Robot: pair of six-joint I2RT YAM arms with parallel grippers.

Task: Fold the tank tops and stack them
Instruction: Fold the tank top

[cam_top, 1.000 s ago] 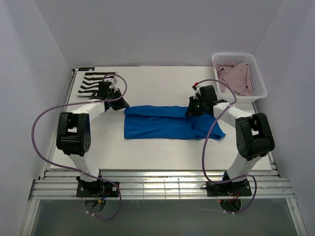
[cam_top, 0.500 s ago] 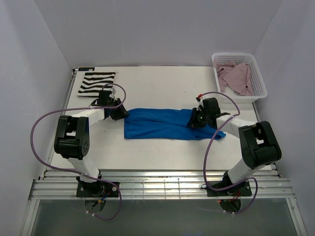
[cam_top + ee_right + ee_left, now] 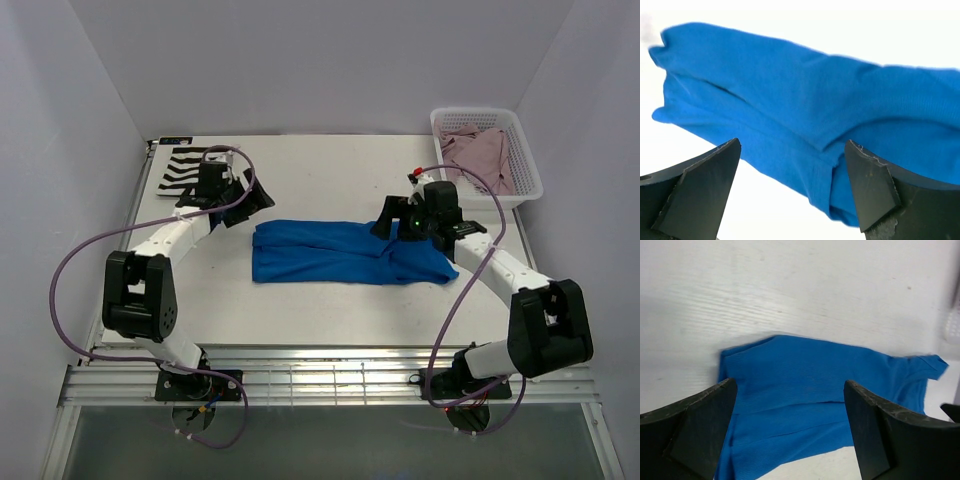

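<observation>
Across the middle of the bench (image 3: 320,170), the blue tank top (image 3: 340,253) lies flat as a long strip, folded lengthwise and running left to right. That shape suits an end-over-end fold next.

Your left hand (image 3: 250,198) hovers just off the strip's left end, its fingers (image 3: 700,430) spread wide with nothing between them. Your right hand (image 3: 386,218) hangs over the far edge near the right end, equally wide apart and empty. Neither appears to touch the cloth.

I judge the lengthwise fold finished, with both hands free to take the ends. The right end looks rumpled, with a flap doubled over in the right wrist view, so you probably need to catch every layer there or the strip may open.

At the far left corner, the striped tank top (image 3: 185,168) lies folded flat, well apart from the blue one. It reads as the base of the stack, where the blue one should go. At the far right, the pink tank top (image 3: 485,155) lies crumpled in the white lattice basket (image 3: 530,185), not yet folded.
</observation>
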